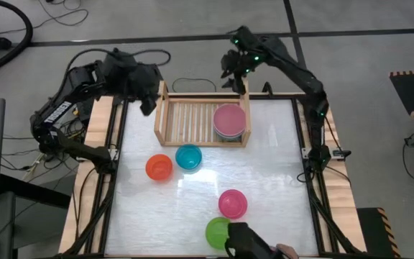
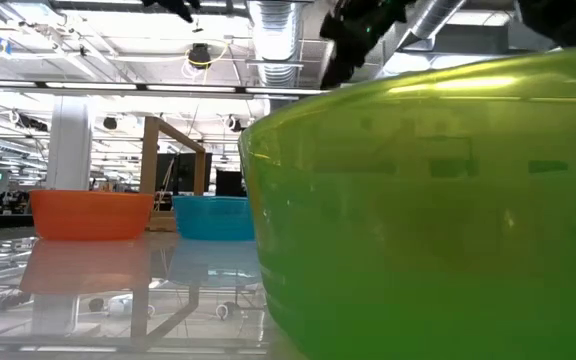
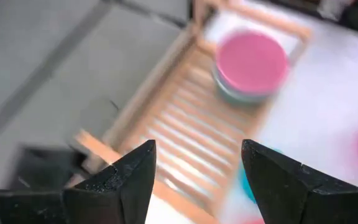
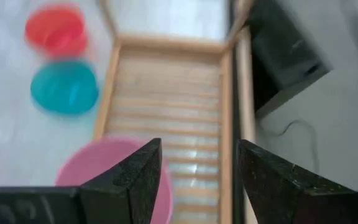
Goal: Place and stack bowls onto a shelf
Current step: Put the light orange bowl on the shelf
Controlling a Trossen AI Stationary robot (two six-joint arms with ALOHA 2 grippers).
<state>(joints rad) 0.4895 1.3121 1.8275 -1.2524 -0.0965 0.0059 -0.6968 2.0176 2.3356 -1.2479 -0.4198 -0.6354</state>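
The wooden shelf (image 1: 201, 115) stands at the table's far side. At its right end sits a stack of bowls with a pink bowl (image 1: 229, 121) on top. On the table rest an orange bowl (image 1: 159, 167), a teal bowl (image 1: 188, 156), a magenta bowl (image 1: 232, 203) and a lime green bowl (image 1: 218, 232). My right gripper (image 4: 197, 180) hangs open above the shelf's far right corner, over the pink bowl (image 4: 98, 168). My left gripper (image 3: 197, 180) hangs open, high by the shelf's far left corner, pointing across the shelf at the stack (image 3: 252, 62).
A person's dark-gloved hand reaches in over the table's near edge at the lime green bowl, which fills the low view (image 2: 428, 200). The shelf's left and middle slats (image 1: 185, 119) are bare. Cables lie on the floor beyond the far edge.
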